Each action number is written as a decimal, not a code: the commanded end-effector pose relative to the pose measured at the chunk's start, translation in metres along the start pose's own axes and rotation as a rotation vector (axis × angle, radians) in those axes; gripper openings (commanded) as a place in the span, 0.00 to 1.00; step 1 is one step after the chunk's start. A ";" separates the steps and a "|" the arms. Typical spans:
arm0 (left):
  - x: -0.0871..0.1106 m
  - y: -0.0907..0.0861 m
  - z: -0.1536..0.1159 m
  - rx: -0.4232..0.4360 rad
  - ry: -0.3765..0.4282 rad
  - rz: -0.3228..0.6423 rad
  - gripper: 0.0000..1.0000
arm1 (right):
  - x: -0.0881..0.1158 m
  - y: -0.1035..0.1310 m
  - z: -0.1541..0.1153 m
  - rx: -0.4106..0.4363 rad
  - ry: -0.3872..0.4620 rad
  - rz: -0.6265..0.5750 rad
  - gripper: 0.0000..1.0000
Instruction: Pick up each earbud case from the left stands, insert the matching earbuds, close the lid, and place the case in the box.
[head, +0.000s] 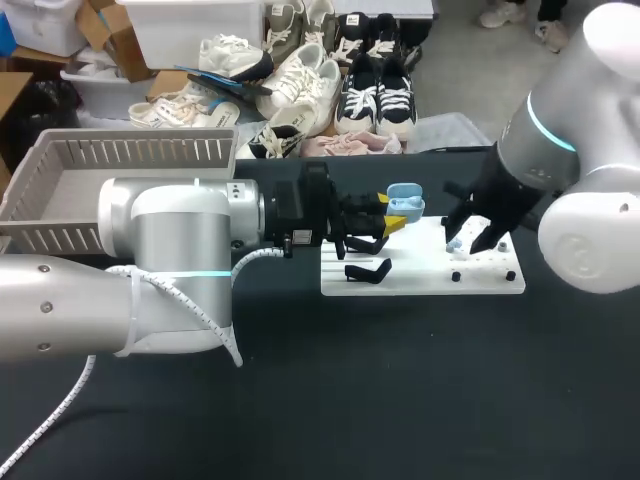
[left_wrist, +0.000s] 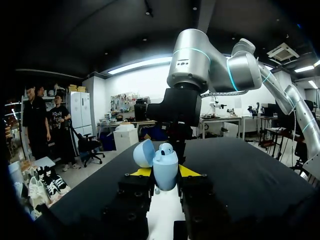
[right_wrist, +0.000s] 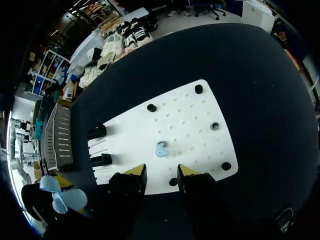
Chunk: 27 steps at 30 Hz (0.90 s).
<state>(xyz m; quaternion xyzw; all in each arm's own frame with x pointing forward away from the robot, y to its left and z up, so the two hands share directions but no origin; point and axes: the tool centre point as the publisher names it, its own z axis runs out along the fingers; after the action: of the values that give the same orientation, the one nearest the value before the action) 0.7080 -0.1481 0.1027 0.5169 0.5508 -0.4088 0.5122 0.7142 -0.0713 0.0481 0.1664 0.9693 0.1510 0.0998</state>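
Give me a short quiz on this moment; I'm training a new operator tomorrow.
1. True or false: the blue case held in the left claw has its lid shut.
2. The loose earbud lies: A on the white board; B inside the case; C in the left claw.
3. Fill in: the right claw, above the board, is ____ (open or shut).
Key: 1 false; 2 A; 3 open.

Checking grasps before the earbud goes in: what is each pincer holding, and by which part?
The left pincer grips the open blue case by its body's sides; the right pincer holds nothing.
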 end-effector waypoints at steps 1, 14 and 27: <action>0.000 -0.001 -0.001 -0.004 -0.002 0.001 0.00 | -0.003 0.003 0.005 0.005 0.012 0.014 0.38; 0.000 -0.001 -0.001 -0.004 -0.002 0.001 0.00 | -0.006 0.003 0.010 0.001 0.019 0.035 0.39; 0.000 -0.001 -0.001 -0.004 -0.002 0.001 0.00 | -0.010 0.001 0.016 -0.004 0.023 0.030 0.39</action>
<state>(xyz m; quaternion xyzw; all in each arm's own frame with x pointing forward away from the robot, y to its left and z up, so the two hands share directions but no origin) 0.7080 -0.1481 0.1027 0.5169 0.5508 -0.4087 0.5122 0.7256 -0.0691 0.0359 0.1794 0.9674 0.1556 0.0885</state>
